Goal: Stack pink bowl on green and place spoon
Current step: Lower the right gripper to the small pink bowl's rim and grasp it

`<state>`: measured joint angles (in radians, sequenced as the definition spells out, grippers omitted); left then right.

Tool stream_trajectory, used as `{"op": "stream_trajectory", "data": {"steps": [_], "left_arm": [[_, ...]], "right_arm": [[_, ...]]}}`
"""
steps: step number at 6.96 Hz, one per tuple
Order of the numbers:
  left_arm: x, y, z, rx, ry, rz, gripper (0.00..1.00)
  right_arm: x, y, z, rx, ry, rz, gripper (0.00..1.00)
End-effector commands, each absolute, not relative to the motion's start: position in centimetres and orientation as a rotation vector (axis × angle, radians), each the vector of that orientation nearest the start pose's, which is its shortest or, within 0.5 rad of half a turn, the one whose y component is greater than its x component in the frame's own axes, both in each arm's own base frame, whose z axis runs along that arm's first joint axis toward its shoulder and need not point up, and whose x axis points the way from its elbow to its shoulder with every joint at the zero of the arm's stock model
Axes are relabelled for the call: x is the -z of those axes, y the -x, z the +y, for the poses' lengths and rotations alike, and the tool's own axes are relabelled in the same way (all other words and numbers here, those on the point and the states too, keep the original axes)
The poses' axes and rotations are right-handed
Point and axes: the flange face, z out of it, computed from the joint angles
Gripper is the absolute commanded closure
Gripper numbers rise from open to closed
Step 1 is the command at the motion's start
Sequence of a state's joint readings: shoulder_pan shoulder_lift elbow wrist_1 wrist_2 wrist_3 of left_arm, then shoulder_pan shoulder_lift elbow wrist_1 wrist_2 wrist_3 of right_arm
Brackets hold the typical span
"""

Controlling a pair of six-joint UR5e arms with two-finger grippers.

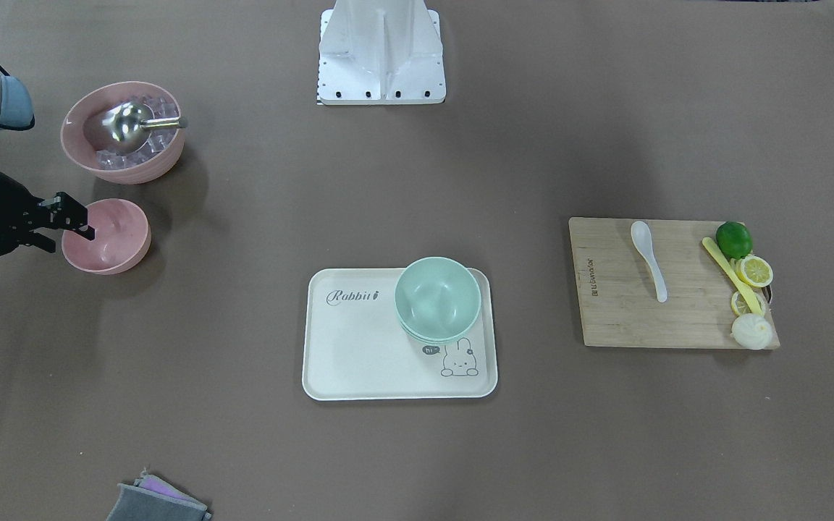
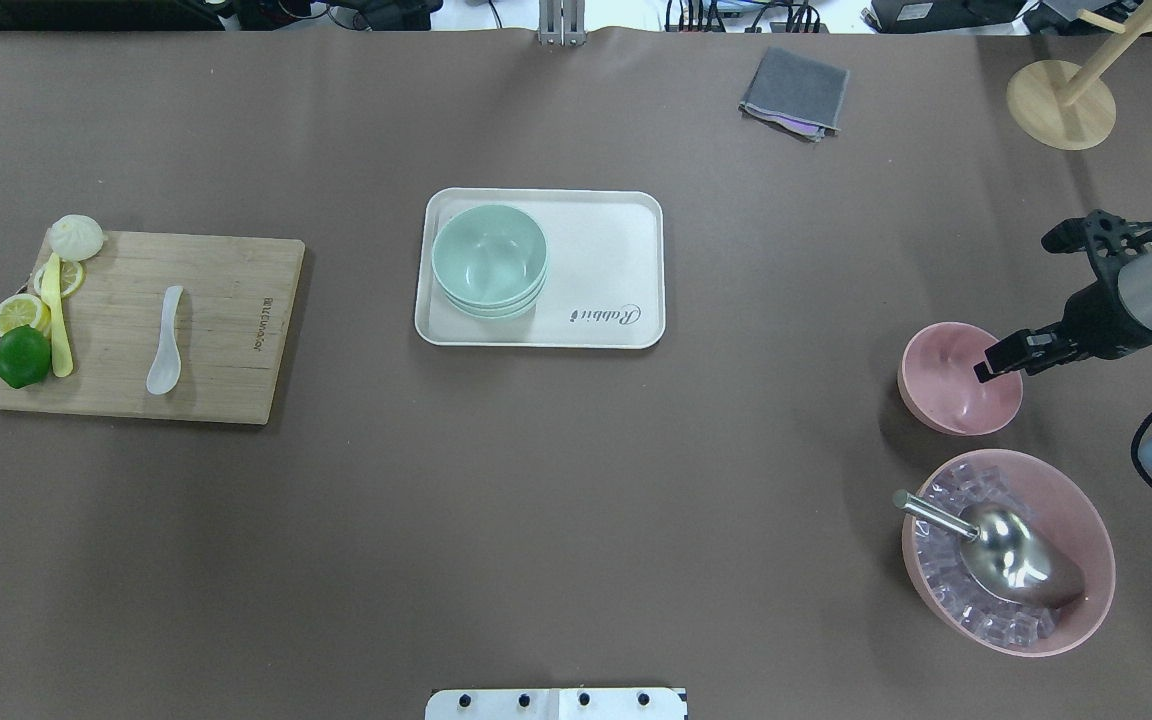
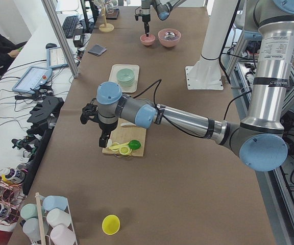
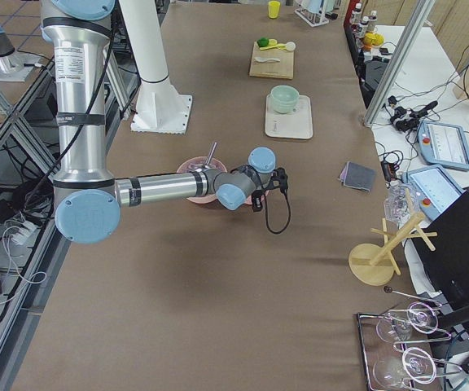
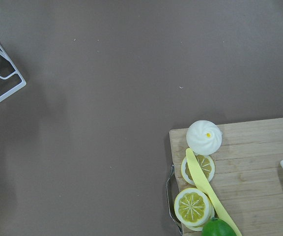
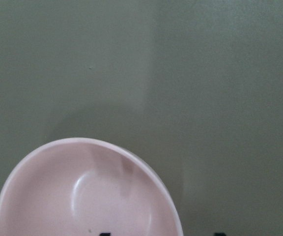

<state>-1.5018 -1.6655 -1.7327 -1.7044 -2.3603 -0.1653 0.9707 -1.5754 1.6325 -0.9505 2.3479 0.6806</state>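
The right gripper (image 1: pixel 71 240) was down at the small pink bowl (image 1: pixel 109 239), out on the right side of the table as the robot sits. Its jaws stood parted and straddled the near-side rim, one finger inside the bowl and one outside. The wrist view showed two dark tips either side of that rim and nothing pinched yet. A thin wall like that looked like the natural thing for two fingers to take hold of, so I judged this to be the moment just before the grab.

The green bowls (image 1: pixel 437 298) sat nested on the white tray (image 1: pixel 344 347) at mid-table, in its corner by the rabbit drawing. They were well apart from the pink one, so a long carry lay ahead. Just beside the pink bowl was the bigger pink bowl (image 1: pixel 127 168) of ice with a metal scoop (image 1: pixel 127 123) in it, close enough to clip on the lift.

Far off on the other side, the white spoon (image 1: pixel 649 268) lay flat on the cutting board (image 1: pixel 616 318), with a lime (image 1: pixel 733 239), lemon slices (image 1: pixel 756 270) and a yellow knife (image 1: pixel 730 273) along its outer edge. The left gripper (image 3: pixel 102 142) hung over bare table beyond that end of the board, likely waiting for its turn at the spoon. Whether its fingers were spread or closed, I could not tell.
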Motion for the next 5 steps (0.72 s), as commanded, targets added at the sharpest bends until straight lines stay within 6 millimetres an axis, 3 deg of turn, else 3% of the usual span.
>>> {"op": "stream_trajectory", "data": {"steps": [1,3,4,5], "left_arm": [[-51.1,2.5,-54.2,-0.065,-0.279,0.817,0.02],[-51.1,1.6,-54.3,-0.081,-0.274,0.818,0.02],[-51.3,0.1,-54.4,-0.103,-0.257,0.821,0.02],[-50.9,-0.3,-54.8,-0.110,-0.261,0.822,0.02]], "right_arm": [[-55.9,23.4,-45.7,0.186,-0.069,-0.980,1.00],[-55.8,23.2,-46.2,0.166,-0.064,-0.978,1.00],[-54.4,23.2,-47.4,0.108,-0.058,-0.993,1.00],[-52.1,23.6,-49.0,0.030,-0.048,-1.018,1.00]]}}
